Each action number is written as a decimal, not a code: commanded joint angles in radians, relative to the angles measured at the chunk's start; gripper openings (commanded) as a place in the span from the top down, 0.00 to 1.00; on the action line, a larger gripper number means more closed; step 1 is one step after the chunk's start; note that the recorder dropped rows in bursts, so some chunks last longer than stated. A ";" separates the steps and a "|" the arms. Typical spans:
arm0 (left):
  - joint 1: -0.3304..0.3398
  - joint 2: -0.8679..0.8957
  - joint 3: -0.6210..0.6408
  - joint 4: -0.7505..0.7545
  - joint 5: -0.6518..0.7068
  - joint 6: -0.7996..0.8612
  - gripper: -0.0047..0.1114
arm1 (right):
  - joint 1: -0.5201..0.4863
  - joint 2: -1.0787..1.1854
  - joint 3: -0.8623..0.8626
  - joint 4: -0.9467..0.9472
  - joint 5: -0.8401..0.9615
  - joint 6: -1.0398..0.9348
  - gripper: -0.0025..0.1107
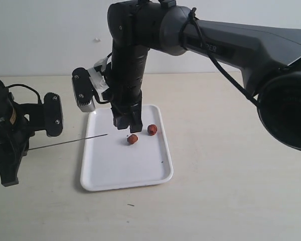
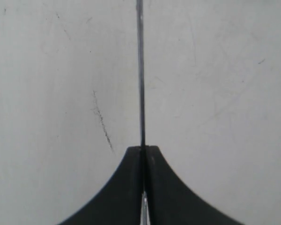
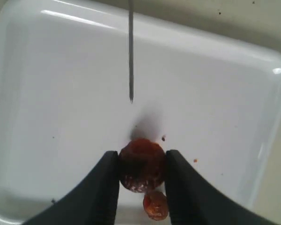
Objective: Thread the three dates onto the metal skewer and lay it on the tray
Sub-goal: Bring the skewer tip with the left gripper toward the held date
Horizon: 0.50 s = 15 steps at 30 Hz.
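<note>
Clasping date (image 3: 141, 166), right tool (image 3: 141, 158), skewer (image 3: 130, 51) end cropped

My right arm (image 1: 231, 45), upper right: glossy black tubular links, faint grey lettering, black cable (image 1: 194, 25) tied alongside. Black screw-studded camera block (image 1: 53, 114), left. My fingers (image 3: 100, 192): matte black, curved.

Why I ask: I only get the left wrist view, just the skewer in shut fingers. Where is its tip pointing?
Observer: The skewer tip reaches over the tray rim, aimed at the right gripper.
Operator: Is that gripper holding anything?
Observer: Yes, it is shut on the held date; the tip is short of it, not touching.
Operator: And the others?
Observer: The front date and the back date lie loose on the tray, unthreaded.
</note>
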<state>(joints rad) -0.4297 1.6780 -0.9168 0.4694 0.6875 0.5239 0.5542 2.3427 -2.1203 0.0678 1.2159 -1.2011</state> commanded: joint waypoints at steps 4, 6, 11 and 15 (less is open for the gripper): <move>0.002 -0.008 0.000 -0.008 -0.009 -0.006 0.96 | -0.001 0.013 -0.001 -0.012 0.005 -0.001 0.69; 0.002 -0.008 -0.006 -0.029 -0.009 -0.006 0.96 | -0.001 0.013 -0.001 -0.024 0.005 -0.001 0.69; 0.002 -0.008 -0.029 -0.075 0.002 -0.004 0.96 | -0.001 0.013 -0.001 -0.035 0.005 -0.003 0.69; 0.002 -0.008 -0.029 -0.098 0.002 0.020 0.96 | -0.001 0.013 -0.001 -0.037 0.005 -0.003 0.69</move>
<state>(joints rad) -0.4297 1.6780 -0.9400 0.4008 0.6875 0.5239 0.5542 2.3584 -2.1203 0.0356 1.2199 -1.2011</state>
